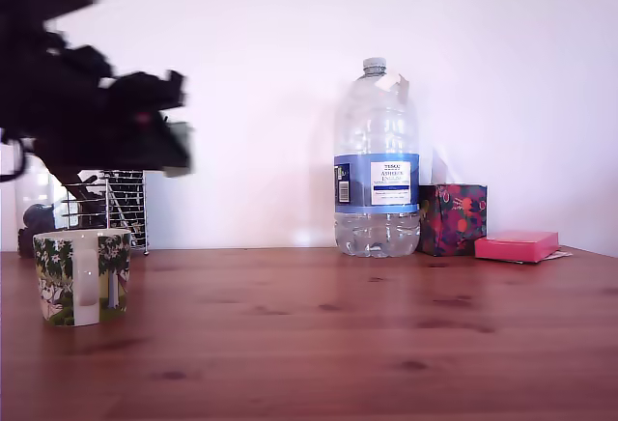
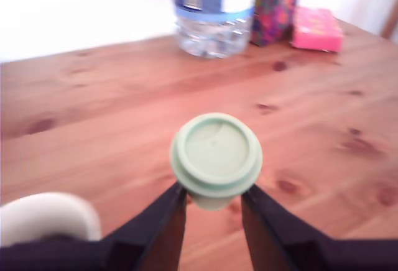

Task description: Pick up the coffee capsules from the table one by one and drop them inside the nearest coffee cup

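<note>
In the wrist view my gripper [image 2: 214, 193] is shut on a pale sage green coffee capsule [image 2: 216, 154], whose flat round end faces the camera, held above the wooden table. A white curved rim, the coffee cup [image 2: 46, 218], shows at the edge of that view close beside the fingers. In the exterior view the coffee cup [image 1: 82, 275], white with green trees and a plain handle, stands on the table at the exterior view's left. The dark blurred arm hangs above it; its fingers and the capsule cannot be made out there. No dark capsule is in view.
A large water bottle [image 1: 377, 165] stands at the back of the table, with a patterned box [image 1: 452, 218] and a flat pink box [image 1: 517, 245] to its right in the exterior view. A wire holder [image 1: 124, 209] stands behind the cup.
</note>
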Available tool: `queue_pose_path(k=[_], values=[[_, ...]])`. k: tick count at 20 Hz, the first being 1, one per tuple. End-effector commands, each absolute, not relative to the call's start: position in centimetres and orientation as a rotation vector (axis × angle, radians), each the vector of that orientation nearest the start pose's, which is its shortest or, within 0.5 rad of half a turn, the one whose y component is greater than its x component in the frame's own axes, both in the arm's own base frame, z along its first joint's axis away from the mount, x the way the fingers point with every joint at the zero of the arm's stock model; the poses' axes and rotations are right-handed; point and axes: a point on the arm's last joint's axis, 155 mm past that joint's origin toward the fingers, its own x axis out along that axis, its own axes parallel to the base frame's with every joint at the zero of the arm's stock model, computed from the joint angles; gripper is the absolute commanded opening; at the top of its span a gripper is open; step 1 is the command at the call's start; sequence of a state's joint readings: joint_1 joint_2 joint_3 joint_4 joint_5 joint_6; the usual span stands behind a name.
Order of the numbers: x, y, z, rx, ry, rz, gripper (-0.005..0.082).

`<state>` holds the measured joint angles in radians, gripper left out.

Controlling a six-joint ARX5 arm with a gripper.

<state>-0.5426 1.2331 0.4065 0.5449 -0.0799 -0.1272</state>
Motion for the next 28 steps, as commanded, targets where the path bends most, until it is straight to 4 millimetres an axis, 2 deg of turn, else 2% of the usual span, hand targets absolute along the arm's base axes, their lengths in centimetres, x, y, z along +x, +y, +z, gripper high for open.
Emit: queue_pose_path(k=[1,7,11,13,22,28], values=[[33.1,-16.8,13.5,-0.036,0.306,-0.407,0.0157],[33.1,-10.4,13.5,-0.065,0.278,-0.249,0.0157],[33.0,-7.6,13.0,-0.073,0.298,-0.174,0.0157],[33.1,-7.4,13.0,-0.079,0.299,-0.176,0.0157],[32.9,-8.5,13.0,-0.089,0.31,-0.244,0.0157],[34.3,-8.8,12.8,-0.03,0.404,-0.254,0.0157]])
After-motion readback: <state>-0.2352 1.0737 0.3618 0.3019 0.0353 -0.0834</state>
